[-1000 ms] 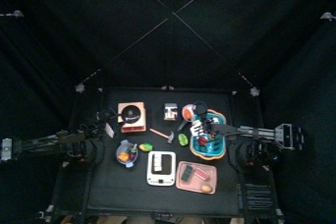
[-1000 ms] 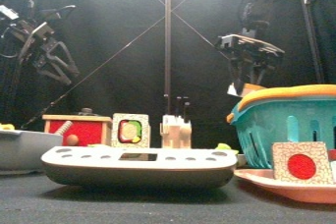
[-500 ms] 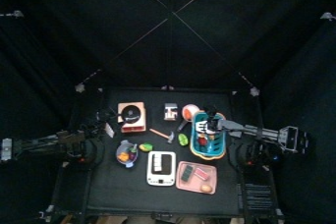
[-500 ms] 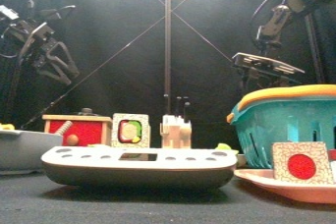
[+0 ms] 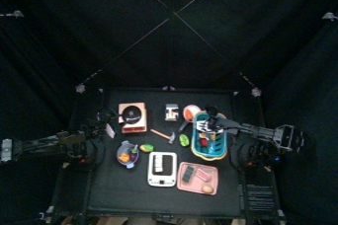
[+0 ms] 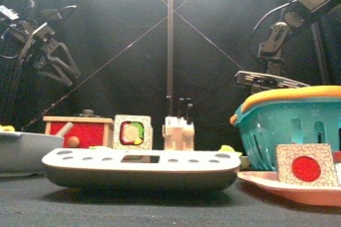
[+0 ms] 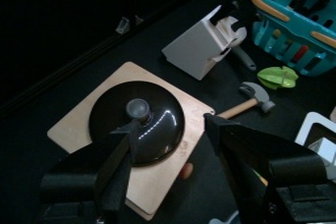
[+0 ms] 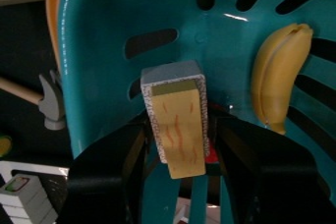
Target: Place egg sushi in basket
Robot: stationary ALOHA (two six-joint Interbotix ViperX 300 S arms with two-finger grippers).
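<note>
the right gripper (image 8: pixel 184 184) has the egg sushi (image 8: pixel 180 118) between its jaws above the inside of the basket (image 8: pixel 105 31), so dropping low could snag the banana (image 8: pixel 280 69).

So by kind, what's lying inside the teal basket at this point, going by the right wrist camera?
Banana: 1
Total: 1, in the part of the basket that this view shows.
</note>
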